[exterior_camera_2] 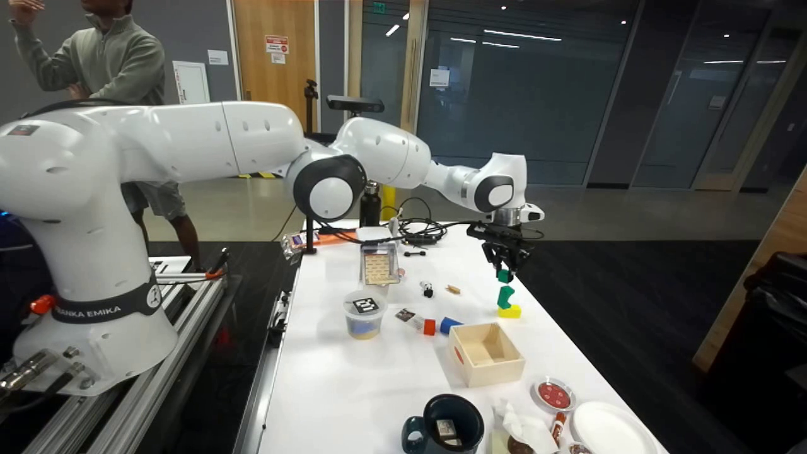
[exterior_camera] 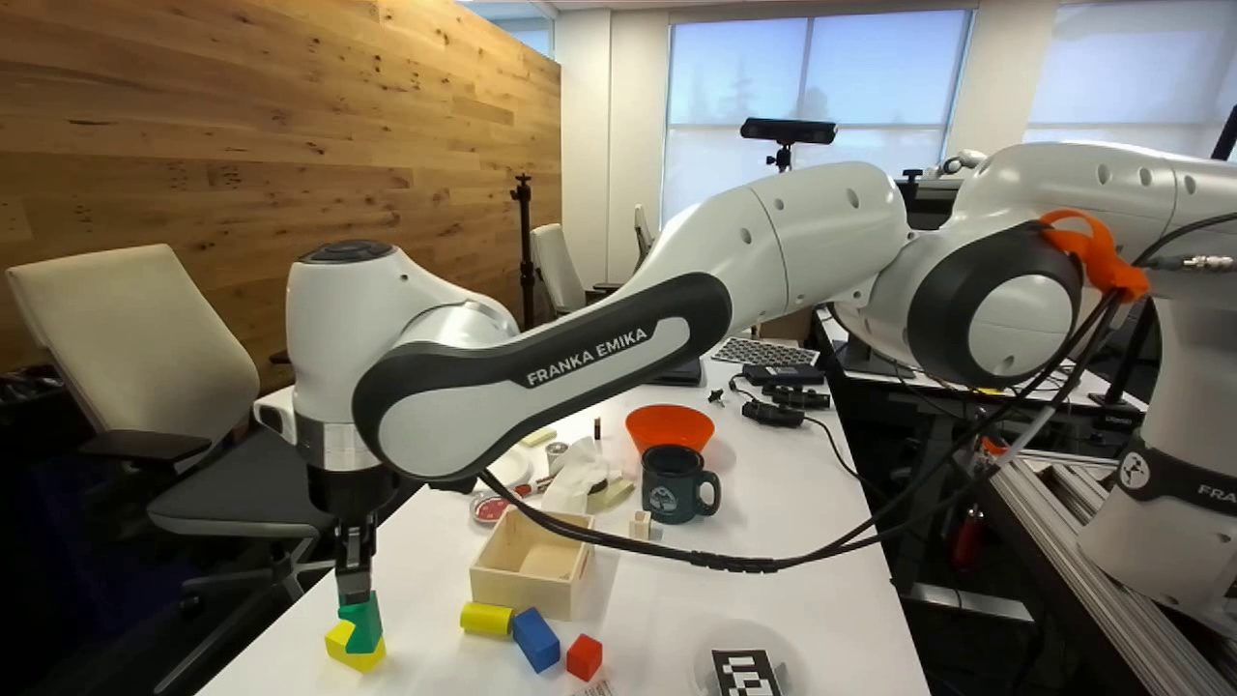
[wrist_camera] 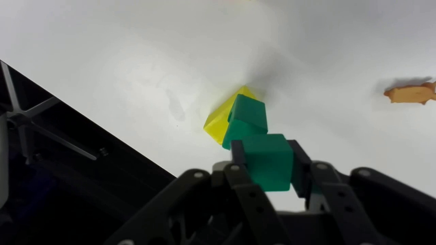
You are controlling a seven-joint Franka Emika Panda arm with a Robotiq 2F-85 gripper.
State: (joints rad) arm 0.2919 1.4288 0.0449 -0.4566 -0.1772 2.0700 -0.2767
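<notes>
From afar, I grasp a green cube (wrist_camera: 268, 172) above the table (wrist_camera: 136, 85), my pincer (wrist_camera: 268, 160) clasping opposite sides, likely to leave its underside free; near the centre of the wrist view, a yellow block (wrist_camera: 218, 124) props a notched green block (wrist_camera: 250, 112).

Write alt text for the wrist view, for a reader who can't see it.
A black gripper clamps a green block. Past it, a second green block rests on a yellow block on a white table, with a small tan figure cut off at the right edge. At left, a chair base shows beyond the table's edge.
</notes>
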